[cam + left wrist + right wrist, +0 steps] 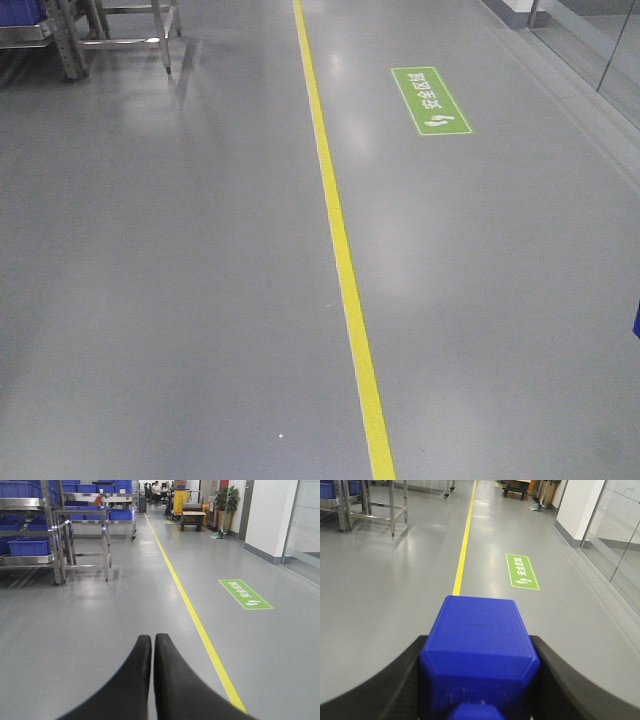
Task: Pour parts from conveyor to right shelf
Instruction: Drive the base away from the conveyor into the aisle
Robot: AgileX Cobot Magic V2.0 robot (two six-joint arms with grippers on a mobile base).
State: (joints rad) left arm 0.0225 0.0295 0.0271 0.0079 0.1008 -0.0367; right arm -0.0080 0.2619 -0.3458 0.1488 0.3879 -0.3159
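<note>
Front view: glossy grey floor (150, 300). A yellow line (340, 250) runs lengthwise, with a green footprint sign (431, 101) to its right. Legs of a silver rack (75, 45) show at top left.

Left wrist view: long hall, white wall on the right. The rack on the left carries blue bins (29, 546). Left hand (152, 642): smooth black fingers pressed together, holding nothing.

Right wrist view: right hand (479, 645) clamps the part (477, 630), a bright blue bevelled plastic block, between curved black fingers above the floor.
</note>
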